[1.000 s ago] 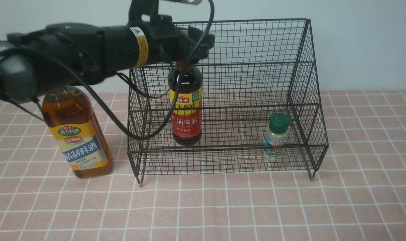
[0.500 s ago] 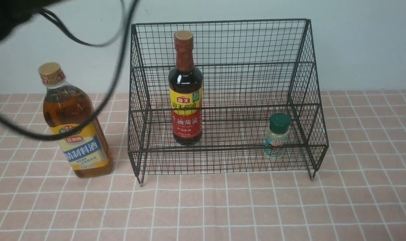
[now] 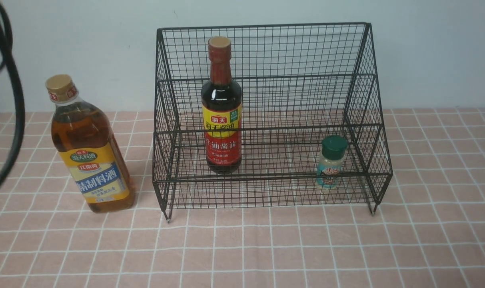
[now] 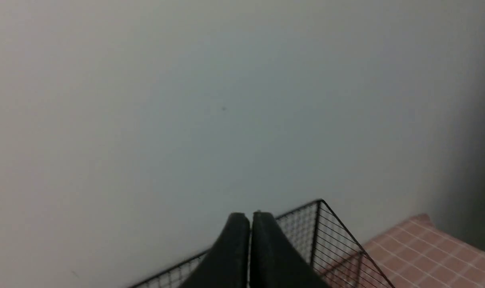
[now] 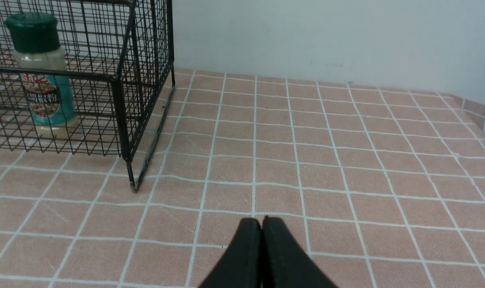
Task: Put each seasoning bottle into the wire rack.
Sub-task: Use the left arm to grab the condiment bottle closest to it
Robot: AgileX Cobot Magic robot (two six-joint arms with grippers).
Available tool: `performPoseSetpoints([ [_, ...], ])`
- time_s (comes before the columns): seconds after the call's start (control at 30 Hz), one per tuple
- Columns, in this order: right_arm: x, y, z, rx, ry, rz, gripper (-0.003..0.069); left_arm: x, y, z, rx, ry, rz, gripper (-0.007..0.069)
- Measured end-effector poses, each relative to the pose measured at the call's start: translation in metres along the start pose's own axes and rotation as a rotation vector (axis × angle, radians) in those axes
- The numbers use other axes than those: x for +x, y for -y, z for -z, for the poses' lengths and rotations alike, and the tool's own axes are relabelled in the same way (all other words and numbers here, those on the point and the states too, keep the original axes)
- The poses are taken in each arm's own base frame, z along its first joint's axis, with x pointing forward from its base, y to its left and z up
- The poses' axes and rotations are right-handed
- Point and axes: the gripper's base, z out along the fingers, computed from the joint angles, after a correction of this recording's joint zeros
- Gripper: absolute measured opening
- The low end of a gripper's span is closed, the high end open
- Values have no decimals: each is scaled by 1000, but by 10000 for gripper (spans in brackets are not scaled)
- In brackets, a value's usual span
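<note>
Now two bottles are sitting in the wire rack (image 3: pixel 362 80) and one is waiting outside.
In the front view, the dark soy bottle (image 3: pixel 221 120) and the small green-capped jar (image 3: pixel 330 162) are standing inside the rack, while the big amber bottle (image 3: pixel 92 152) is standing on the desk (image 3: pixel 266 248) just beside the rack's left side; it is looking tall and heavy, so I am guessing it could tip or bang the wires going in; no hand is showing, only a black cable (image 3: pixel 14 100). In the left wrist view, the left hand (image 4: pixel 250 218) is pinching shut on nothing, pointing at the wall (image 4: pixel 226 100), so every bottle is hidden. In the right wrist view, the right hand (image 5: pixel 261 223) is pinching shut too, empty, over the desk, with the jar showing through the wires.
</note>
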Motion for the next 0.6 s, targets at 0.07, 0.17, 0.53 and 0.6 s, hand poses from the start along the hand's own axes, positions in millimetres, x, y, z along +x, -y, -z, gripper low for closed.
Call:
performPoseSetpoints([
  [0.07,0,0,0,0,0,0,-15,0,5,4,25,-1,-2,-7],
  [0.17,0,0,0,0,0,0,-15,-5,11,11,31,15,-12,-7],
  [0.53,0,0,0,0,1,0,-15,-23,26,37,4,101,-20,-7],
  [0.6,0,0,0,0,1,0,-15,-27,28,40,13,137,-34,-7],
])
